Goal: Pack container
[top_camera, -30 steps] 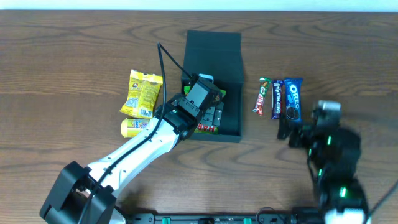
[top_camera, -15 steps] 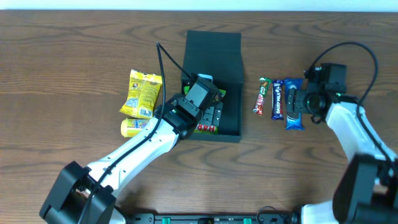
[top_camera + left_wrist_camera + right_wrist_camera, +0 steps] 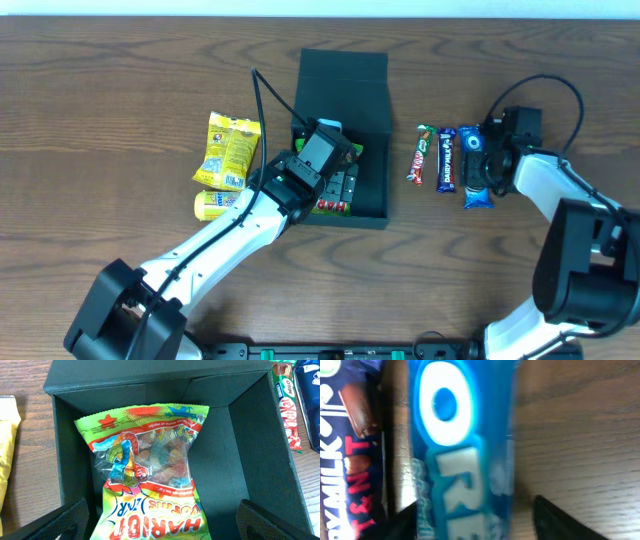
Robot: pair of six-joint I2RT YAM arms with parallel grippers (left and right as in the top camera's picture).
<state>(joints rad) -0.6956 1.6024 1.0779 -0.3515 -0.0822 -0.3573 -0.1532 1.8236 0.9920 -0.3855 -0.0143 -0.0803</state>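
Note:
The dark teal container point(image 3: 372, 120) stands open in the middle of the table, its flap lid point(image 3: 343, 68) laid back. A green Haribo worms bag point(image 3: 150, 460) lies inside it. My left gripper point(image 3: 343, 188) hangs over the container's front part. It is open, with its fingers wide on either side of the bag point(image 3: 162, 520). My right gripper point(image 3: 482, 165) is open, low over a blue Oreo packet point(image 3: 478, 196). In the right wrist view its fingers point(image 3: 472, 520) straddle the packet point(image 3: 460, 445).
A Dairy Milk bar point(image 3: 446, 160) lies just left of the Oreo packet and also shows in the right wrist view point(image 3: 345, 460). A red and green bar point(image 3: 420, 155) lies next to it. Two yellow snack packets point(image 3: 230, 150) point(image 3: 215, 204) lie left of the container.
My right arm has swung from the front right of the table up to the Oreo packet and settled over it. The left arm and the Haribo bag have not moved.

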